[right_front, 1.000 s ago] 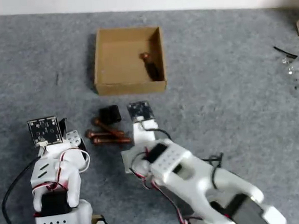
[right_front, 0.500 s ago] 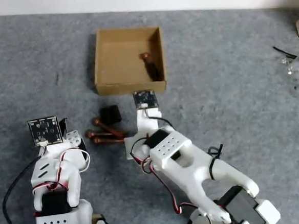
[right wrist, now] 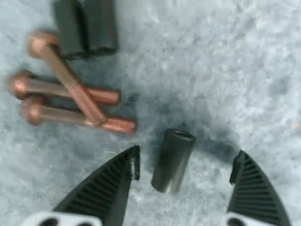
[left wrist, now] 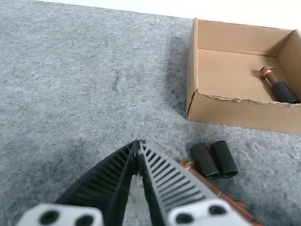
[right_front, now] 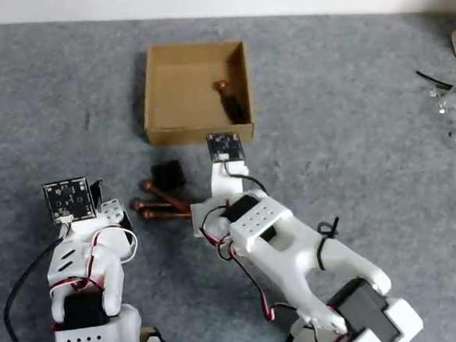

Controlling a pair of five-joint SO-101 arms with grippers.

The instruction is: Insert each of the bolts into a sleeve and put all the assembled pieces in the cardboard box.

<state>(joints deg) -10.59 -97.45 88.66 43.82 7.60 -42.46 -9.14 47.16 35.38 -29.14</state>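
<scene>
In the lower centre of the high view, your right arm [right_front: 272, 242] is extended toward the front wall of the cardboard box [right_front: 198, 132]. The right gripper [right wrist: 185, 164] has its jaws spread wide, with a lone sleeve [right wrist: 172, 160] lying on its side on the grey carpet [right_front: 350, 131] between them. That sleeve sits nearer one jaw than the other and at a slight angle to both. If you close now, I'd expect the nearer jaw to touch first and roll it away from the bolts [right_front: 164, 205] near it, or to pinch one end so it slips out. The bolts, left of centre in the high view, carry their own risk: one lies crossed over the other two, so lifting any one may drag the rest. Your left gripper [left wrist: 138, 149], at the lower left of the high view, has its jaws pressed together on nothing and must open before it can take a bolt. By count: two arms, one box, one assembled piece [right_front: 229, 100] inside it against the right wall, three loose bolts, and three loose sleeves, namely the lone one and a pair of sleeves [right_front: 168, 175] lying side by side just below the box.
</scene>
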